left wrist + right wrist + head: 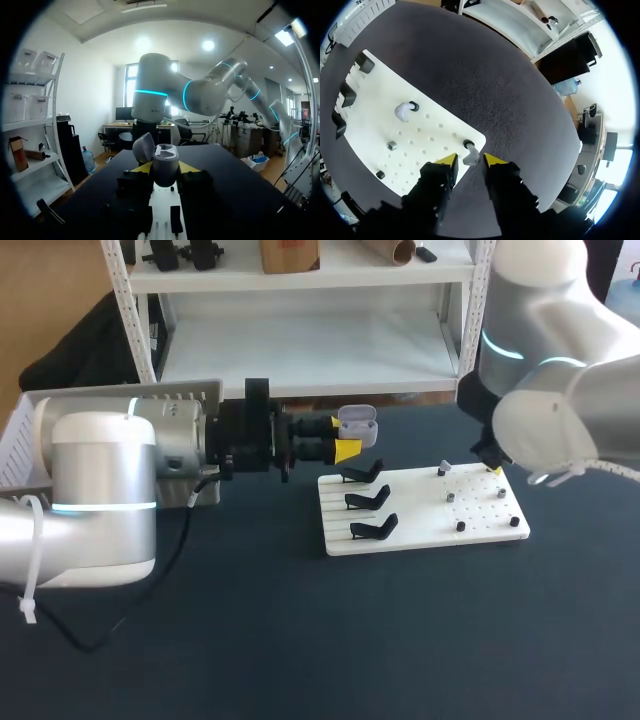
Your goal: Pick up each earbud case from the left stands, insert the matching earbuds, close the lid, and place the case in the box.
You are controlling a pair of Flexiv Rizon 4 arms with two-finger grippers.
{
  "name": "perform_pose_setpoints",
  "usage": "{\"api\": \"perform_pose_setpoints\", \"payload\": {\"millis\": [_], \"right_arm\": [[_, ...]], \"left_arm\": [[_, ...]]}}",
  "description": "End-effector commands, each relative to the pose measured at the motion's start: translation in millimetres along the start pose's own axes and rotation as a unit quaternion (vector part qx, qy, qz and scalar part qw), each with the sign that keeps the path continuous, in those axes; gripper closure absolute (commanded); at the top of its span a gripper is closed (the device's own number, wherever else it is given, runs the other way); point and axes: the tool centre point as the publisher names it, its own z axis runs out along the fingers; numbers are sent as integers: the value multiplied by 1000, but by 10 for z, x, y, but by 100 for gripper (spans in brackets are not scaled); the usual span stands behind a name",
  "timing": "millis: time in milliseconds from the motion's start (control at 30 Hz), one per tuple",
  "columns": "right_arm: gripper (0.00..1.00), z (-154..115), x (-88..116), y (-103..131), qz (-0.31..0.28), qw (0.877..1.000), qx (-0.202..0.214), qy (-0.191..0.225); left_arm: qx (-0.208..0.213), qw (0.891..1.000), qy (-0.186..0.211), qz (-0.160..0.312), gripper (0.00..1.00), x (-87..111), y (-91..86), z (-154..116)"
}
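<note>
Case (357,424), grey with its lid open, is grasped between the yellow tips of the left jaws. It is held in the air well above the far left corner of the board (420,515). The left arm (100,500) lies level over the counter (300,640). Three black stands (368,498) sit in a row on the board's left half. The right jaws are released and point down at the board's far right corner. In the right wrist view a white earbud (470,156) on its peg stands between the parted tips. A second earbud (402,111) rests further along the board, touching another peg (413,106).
</note>
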Motion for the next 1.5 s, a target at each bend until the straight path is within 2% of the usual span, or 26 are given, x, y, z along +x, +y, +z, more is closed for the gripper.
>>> {"api": "perform_pose_setpoints", "payload": {"millis": [33,100,133,200,533,800,1000,1100,1267,1500], "right_arm": [[72,17,-16,-6,0,1000,-1,3],[79,25,-14,-10,1,1000,-1,3],[90,26,-13,-11,1,1000,0,4],[100,27,-12,-12,1,1000,0,4],[100,-63,37,4,14,1000,10,7],[100,-515,136,43,56,997,52,-6],[100,-955,180,203,91,994,52,-25],[100,-1098,169,341,136,988,68,-20],[100,-1235,154,479,198,979,42,9],[100,-1235,154,479,198,979,42,9]], "left_arm": [[-3,1000,-2,1,100,5,-14,0],[-3,1000,-2,1,100,5,-14,0],[-3,1000,-2,1,100,5,-14,0],[-3,1000,-2,1,100,5,-14,0],[-3,1000,-2,1,100,5,-14,0],[-3,1000,-2,1,100,5,-14,0],[-3,1000,-2,1,100,5,-14,0],[-3,1000,-2,1,100,5,-14,0],[-3,1000,-2,1,100,5,-14,0],[-3,1000,-2,1,100,5,-14,0]]}}
